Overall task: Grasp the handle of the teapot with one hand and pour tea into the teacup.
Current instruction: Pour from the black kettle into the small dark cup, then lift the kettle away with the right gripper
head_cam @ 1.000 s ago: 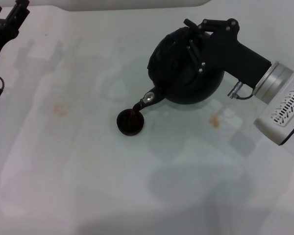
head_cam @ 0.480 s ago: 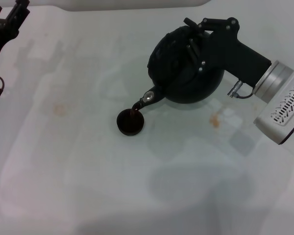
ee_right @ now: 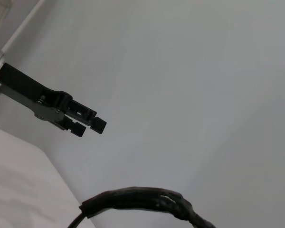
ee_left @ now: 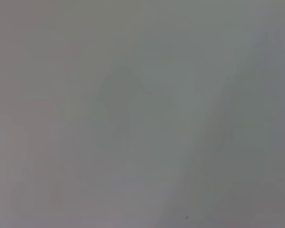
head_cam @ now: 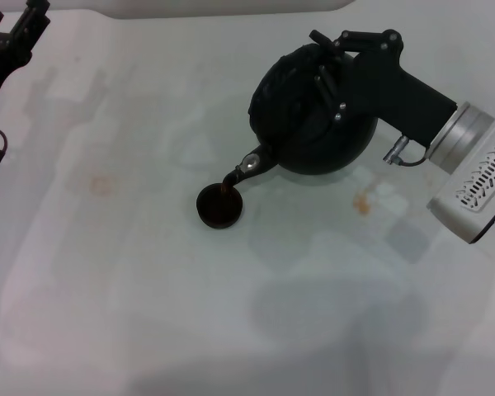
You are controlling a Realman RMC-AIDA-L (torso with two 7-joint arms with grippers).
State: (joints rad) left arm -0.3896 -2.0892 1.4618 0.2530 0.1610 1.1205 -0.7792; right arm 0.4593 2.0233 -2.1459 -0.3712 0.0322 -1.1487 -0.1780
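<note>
The right gripper (head_cam: 328,78) is closed on the handle (head_cam: 320,82) at the top of the teapot (head_cam: 309,115), its black body reaching in from the right side of the head view. The teapot is held tilted, spout (head_cam: 249,167) down and toward the robot's left, above the white counter (head_cam: 148,289). A thin brown stream of tea (head_cam: 227,186) runs from the spout tip into the teacup (head_cam: 219,206), which stands on the counter just below and beside the spout, apart from the pot's body. Small orange-brown stains mark the counter: one (head_cam: 362,203) near the teapot on its right, a fainter one (head_cam: 101,186) well to the left of the teacup. In the right wrist view a wrapped arc of the handle (ee_right: 142,202) shows at the frame's edge. The left gripper (ee_right: 88,124) is parked at the far left corner of the counter, well apart from the teacup; its fingers appear to be open, though the view is poor.
</note>
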